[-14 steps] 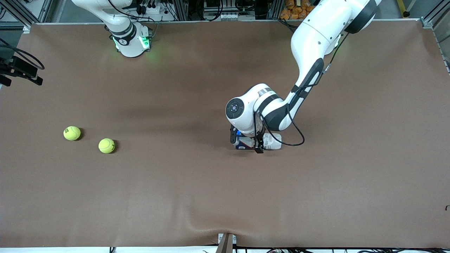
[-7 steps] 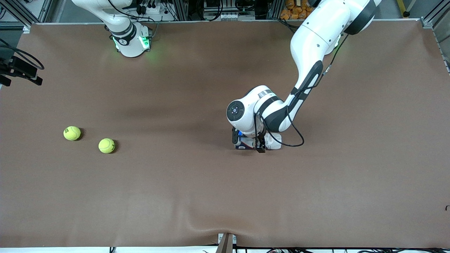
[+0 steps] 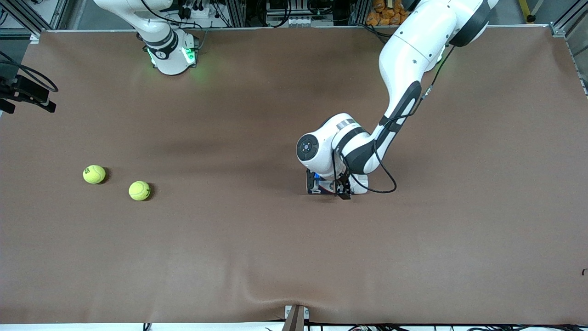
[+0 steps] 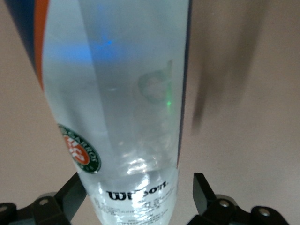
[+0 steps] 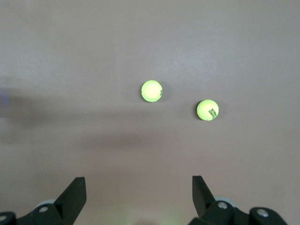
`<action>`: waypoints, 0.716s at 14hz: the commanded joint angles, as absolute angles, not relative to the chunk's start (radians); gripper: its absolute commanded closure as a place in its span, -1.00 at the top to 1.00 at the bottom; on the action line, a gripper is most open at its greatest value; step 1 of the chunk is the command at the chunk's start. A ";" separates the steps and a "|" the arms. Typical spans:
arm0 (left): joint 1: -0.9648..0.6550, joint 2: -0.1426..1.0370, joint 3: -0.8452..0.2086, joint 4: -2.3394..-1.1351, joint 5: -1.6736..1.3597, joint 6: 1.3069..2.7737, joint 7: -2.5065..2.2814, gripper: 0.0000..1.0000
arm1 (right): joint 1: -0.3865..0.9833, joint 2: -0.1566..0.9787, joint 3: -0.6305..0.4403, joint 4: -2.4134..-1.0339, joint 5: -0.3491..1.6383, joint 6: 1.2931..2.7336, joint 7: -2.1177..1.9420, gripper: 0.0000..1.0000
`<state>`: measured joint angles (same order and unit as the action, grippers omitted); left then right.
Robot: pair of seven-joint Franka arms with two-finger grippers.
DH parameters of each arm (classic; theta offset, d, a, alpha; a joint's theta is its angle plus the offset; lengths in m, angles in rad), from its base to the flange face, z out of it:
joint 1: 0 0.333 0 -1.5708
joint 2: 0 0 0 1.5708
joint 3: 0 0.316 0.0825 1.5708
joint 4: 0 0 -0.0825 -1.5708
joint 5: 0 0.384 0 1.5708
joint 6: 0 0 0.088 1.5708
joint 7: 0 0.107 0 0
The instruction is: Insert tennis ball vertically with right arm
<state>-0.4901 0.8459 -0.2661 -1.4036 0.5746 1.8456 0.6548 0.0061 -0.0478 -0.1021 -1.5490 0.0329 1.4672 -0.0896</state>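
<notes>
Brown desk (image 3: 257, 257). Left gripper (image 3: 328, 188) low at mid-desk, jaws spread around lying clear tube (image 4: 126, 108), one finger touching. Right gripper (image 5: 136, 199) waits high, jaws apart, empty, over two balls (image 3: 94, 174) (image 3: 139, 190) well apart from tube

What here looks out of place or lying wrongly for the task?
The can lies on its side on the table, not upright. The left hand is around it, fingers apart. Both balls sit loose toward the right arm's end; the right hand is open, high above them.
</notes>
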 commanded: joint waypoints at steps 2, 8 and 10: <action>-0.502 0.865 -0.258 -1.388 0.603 1.832 0.623 1.00 | -0.014 -0.041 -0.092 -1.548 0.048 1.463 -0.095 1.00; -0.502 0.870 -0.239 -1.388 0.607 1.832 0.618 1.00 | -0.034 -0.031 -0.091 -1.543 0.048 1.465 -0.152 1.00; -0.502 0.874 -0.239 -1.385 0.607 1.832 0.620 1.00 | -0.035 -0.015 -0.091 -1.545 0.046 1.463 -0.155 1.00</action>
